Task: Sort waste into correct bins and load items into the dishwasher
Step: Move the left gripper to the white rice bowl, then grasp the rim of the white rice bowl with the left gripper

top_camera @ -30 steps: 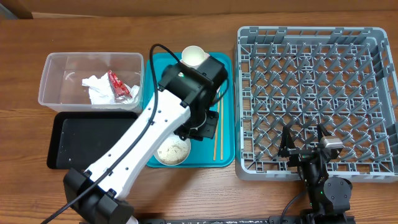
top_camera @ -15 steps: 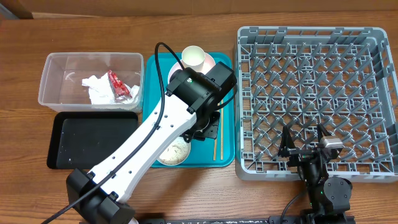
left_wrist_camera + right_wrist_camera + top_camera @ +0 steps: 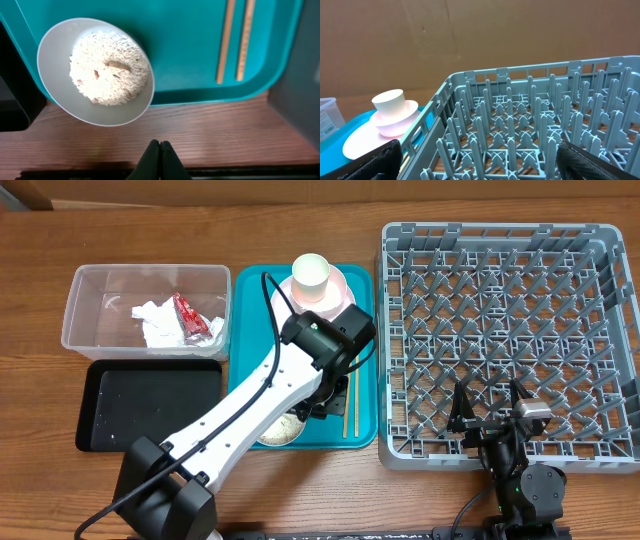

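The clear tub [image 3: 100, 282] is sitting at the far left of the table, holding the crumpled tissue [image 3: 156, 327] with the red wrapper [image 3: 189, 316] lying against it. The black tray [image 3: 150, 406] is lying just in front of the tub, with nothing showing inside. Between these and the dish rack [image 3: 500, 232], whose pegs are carrying no dishes, the teal tray [image 3: 250, 292] is holding the rest. The white cup [image 3: 389, 101] is standing on the pink cup [image 3: 395, 123], which is resting on the plate [image 3: 360, 143] at the far end. The bowl [image 3: 50, 60] is sitting in the near left corner, filled with rice [image 3: 110, 67] flecked with a few darker bits. The chopsticks [image 3: 226, 42] are lying side by side along the tray's right side. The left gripper [image 3: 160, 148] is hanging above the teal tray just to the right of the bowl, its jaws clenched together on nothing. The right gripper [image 3: 490, 418] is resting at the rack's near rim with its fingers spread wide and nothing between them. Compared with a second ago, the left arm has drawn back toward the near side. The stacked cups, partly covered then, are now showing in full from overhead, while the bowl is mostly hidden under the arm. The tub's contents and the right arm have not shifted.
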`<state>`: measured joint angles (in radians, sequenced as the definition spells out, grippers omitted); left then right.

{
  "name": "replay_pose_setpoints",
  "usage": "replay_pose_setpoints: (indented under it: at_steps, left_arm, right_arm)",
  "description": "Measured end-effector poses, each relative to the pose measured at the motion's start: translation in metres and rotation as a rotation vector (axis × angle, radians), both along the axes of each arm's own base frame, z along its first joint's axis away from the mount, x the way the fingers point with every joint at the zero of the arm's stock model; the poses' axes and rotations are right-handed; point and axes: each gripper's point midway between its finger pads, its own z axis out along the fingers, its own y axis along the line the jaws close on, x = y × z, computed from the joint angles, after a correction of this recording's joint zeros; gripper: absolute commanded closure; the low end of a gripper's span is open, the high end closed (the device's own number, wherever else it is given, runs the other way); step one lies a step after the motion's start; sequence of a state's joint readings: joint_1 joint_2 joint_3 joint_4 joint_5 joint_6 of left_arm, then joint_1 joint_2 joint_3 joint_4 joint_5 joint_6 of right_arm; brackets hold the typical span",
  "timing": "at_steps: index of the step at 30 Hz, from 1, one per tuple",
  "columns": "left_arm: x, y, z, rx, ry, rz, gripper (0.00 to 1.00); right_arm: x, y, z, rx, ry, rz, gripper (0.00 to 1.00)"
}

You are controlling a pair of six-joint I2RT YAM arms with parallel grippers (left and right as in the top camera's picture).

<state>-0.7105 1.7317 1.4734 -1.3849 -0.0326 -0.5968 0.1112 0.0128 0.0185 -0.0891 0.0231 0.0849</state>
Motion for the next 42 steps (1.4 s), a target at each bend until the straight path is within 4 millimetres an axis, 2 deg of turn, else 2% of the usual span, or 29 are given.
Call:
replay_pose_setpoints:
  at_steps: [2, 4, 8, 12, 18, 28, 42]
  left_arm:
    - [0.000, 0.002, -0.002, 0.011, -0.003, -0.001, 0.93]
    - [0.003, 0.001, -0.002, 0.006, -0.014, 0.000, 0.81]
    - [0.007, -0.001, -0.003, 0.001, -0.032, 0.006, 0.75]
    - [0.007, -0.001, -0.009, 0.000, -0.036, 0.005, 0.75]
    - [0.002, 0.004, -0.028, 0.017, -0.019, 0.005, 0.74]
    - [0.003, 0.007, -0.060, 0.014, -0.047, 0.004, 0.70]
    - [0.008, 0.008, -0.084, 0.003, -0.093, 0.004, 0.72]
  right_arm:
    - [0.000, 0.000, 0.000, 0.000, 0.000, 0.000, 0.00]
    - [0.000, 0.000, 0.000, 0.000, 0.001, 0.000, 0.00]
    - [0.000, 0.000, 0.000, 0.000, 0.000, 0.000, 0.00]
    - [0.000, 0.000, 0.000, 0.000, 0.000, 0.000, 0.00]
    - [0.000, 0.000, 0.000, 0.000, 0.000, 0.000, 0.00]
    - [0.000, 0.000, 0.000, 0.000, 0.000, 0.000, 0.00]
    - [0.000, 0.000, 0.000, 0.000, 0.000, 0.000, 0.00]
